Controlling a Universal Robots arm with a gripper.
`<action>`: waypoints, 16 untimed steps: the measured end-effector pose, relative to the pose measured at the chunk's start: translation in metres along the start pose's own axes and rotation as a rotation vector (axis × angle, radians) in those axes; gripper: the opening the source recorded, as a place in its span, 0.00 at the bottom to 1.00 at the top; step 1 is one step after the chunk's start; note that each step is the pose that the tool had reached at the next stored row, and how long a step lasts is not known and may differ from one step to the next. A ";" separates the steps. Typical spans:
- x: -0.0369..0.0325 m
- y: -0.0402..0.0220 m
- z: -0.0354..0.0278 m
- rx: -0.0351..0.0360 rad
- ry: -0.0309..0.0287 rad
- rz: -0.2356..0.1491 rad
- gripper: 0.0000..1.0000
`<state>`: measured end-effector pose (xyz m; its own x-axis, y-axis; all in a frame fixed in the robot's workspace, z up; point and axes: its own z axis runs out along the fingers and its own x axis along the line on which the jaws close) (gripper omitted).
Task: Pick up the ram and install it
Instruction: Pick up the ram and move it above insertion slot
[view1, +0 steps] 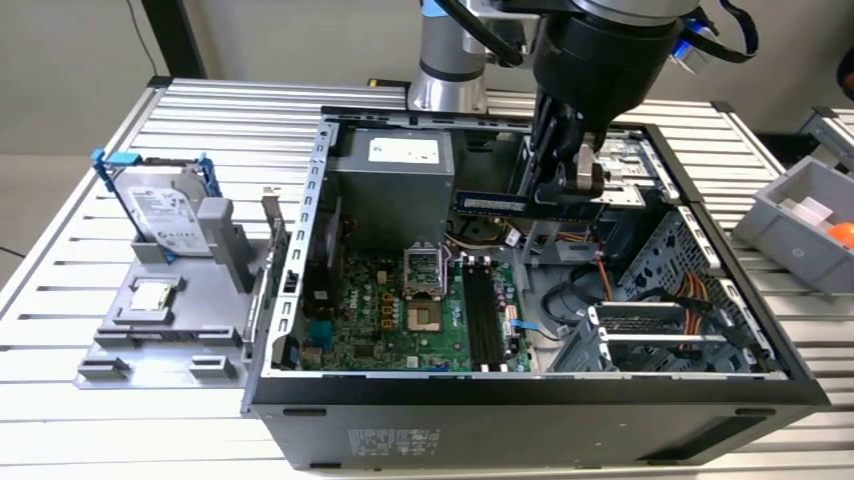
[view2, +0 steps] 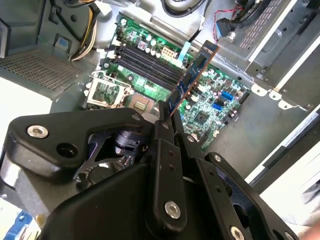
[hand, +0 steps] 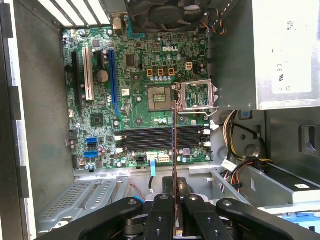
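Observation:
The ram is a long dark stick with black chips, hanging level above the open computer case, over its rear half. My gripper is shut on the middle of it. In the second wrist view the ram juts out from my gripper over the green motherboard. The first wrist view looks along the ram edge-on, and it crosses the black memory slots at a right angle, well above them. In the exterior view the slots lie lower and nearer the front than the stick.
A grey fixture on the exterior view's left holds a silver hard drive in a blue frame and a small square processor chip. Inside the case are the power supply and a drive cage. A grey bin stands at the right.

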<state>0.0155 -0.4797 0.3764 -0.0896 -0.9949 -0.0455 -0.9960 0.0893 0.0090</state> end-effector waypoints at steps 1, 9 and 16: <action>0.0000 0.0000 0.0000 0.0000 0.0000 0.000 0.00; 0.0000 0.0000 0.0001 0.0000 0.0000 0.000 0.00; 0.0000 0.0000 0.0000 0.0000 0.0002 0.000 0.00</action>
<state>0.0155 -0.4797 0.3764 -0.0896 -0.9950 -0.0452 -0.9960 0.0893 0.0089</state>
